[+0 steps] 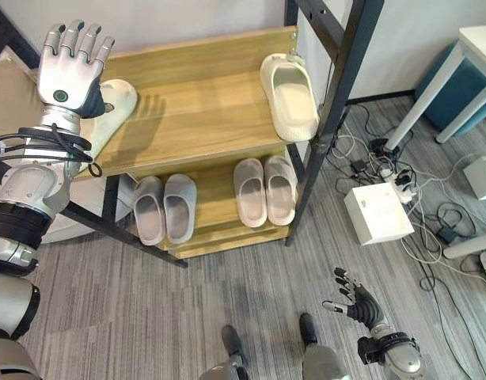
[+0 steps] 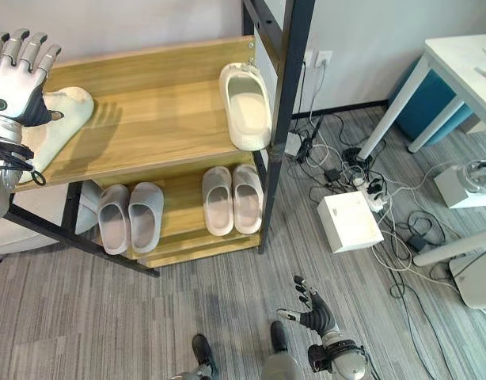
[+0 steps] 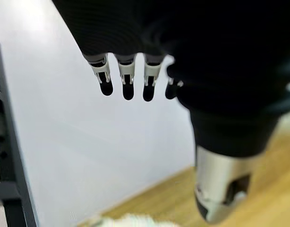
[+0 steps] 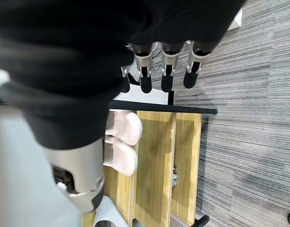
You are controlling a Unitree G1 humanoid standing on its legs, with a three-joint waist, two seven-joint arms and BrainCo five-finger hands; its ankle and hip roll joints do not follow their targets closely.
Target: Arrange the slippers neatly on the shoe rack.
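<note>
Two cream slippers lie on the rack's top shelf (image 1: 195,103). One cream slipper (image 1: 290,95) rests at the right end, its opening up and its toe past the front edge. The other cream slipper (image 1: 116,104) lies at the left end, angled and partly off the shelf's side. My left hand (image 1: 69,67) hovers well above that slipper with straight, spread fingers (image 3: 127,85), holding nothing. Well above the floor in front of the rack, my right hand (image 1: 355,301) hangs open and idle.
The lower shelf holds a grey pair (image 1: 164,207) and a pinkish pair (image 1: 264,190), also seen as pinkish slippers (image 4: 121,142). A black frame post (image 1: 338,103) stands at the rack's right. A white box (image 1: 377,212), cables and a white table leg (image 1: 421,107) crowd the floor to the right.
</note>
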